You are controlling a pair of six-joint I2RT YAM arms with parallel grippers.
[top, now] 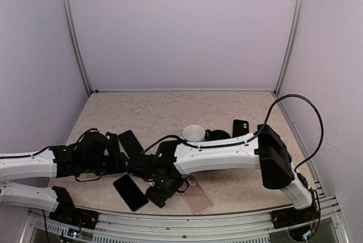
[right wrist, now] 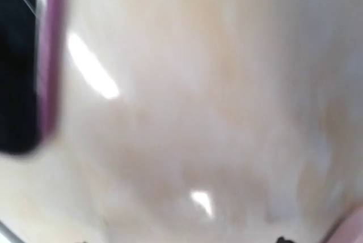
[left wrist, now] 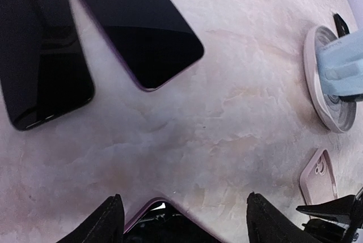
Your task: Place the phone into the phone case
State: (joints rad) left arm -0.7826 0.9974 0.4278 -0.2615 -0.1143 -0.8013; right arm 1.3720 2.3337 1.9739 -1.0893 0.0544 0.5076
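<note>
I am looking at a tan table (top: 170, 107) with cloudy marks all over it, and it is shining a little under the lights. Pale purple walls (top: 181, 28) are standing around it, with a silver post (top: 74, 39) in each back corner.

My left gripper (left wrist: 184, 199) is hanging low over the table with its fingers spread wide, gripping nothing. A dark thing with a purple rim (left wrist: 164, 223) is lying between them, down at the near end. Ahead of this hand and to its left, a black phone (left wrist: 42, 56) and a phone with a purple edge (left wrist: 136, 25) are lying flat, side by side.

To the hand's right, the pink phone case (left wrist: 320, 175) is lying on the table, apart from both phones. A white cup (top: 194, 133) is sitting farther out on that side.

My right gripper (top: 163, 189) is reaching in near the case. Its own view is blurry, so I cannot tell how its fingers are standing.
</note>
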